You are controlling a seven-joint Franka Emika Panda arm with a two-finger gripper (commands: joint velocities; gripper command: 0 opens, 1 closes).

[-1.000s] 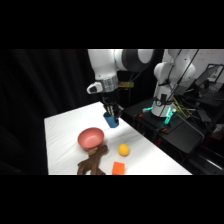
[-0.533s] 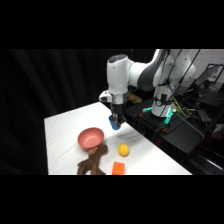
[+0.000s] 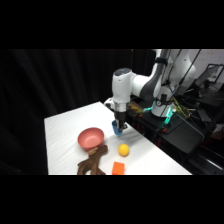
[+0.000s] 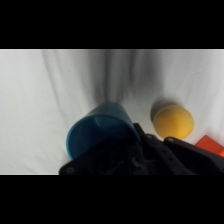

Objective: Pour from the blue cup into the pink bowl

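Your gripper [image 3: 119,126] has swung right and dropped since a second ago, away from the pink bowl [image 3: 90,138], and holds the blue cup [image 4: 97,134] just above the table. The cup is right of the bowl and behind the yellow ball [image 4: 173,120], farther from the orange block [image 3: 118,168].

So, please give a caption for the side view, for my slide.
The hand is at the blue cup beside the pink bowl, near a yellow ball.

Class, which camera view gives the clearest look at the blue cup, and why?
The wrist view: the blue cup fills the foreground with its rim and wall visible. In the side view it is only a small blue patch beneath the gripper.
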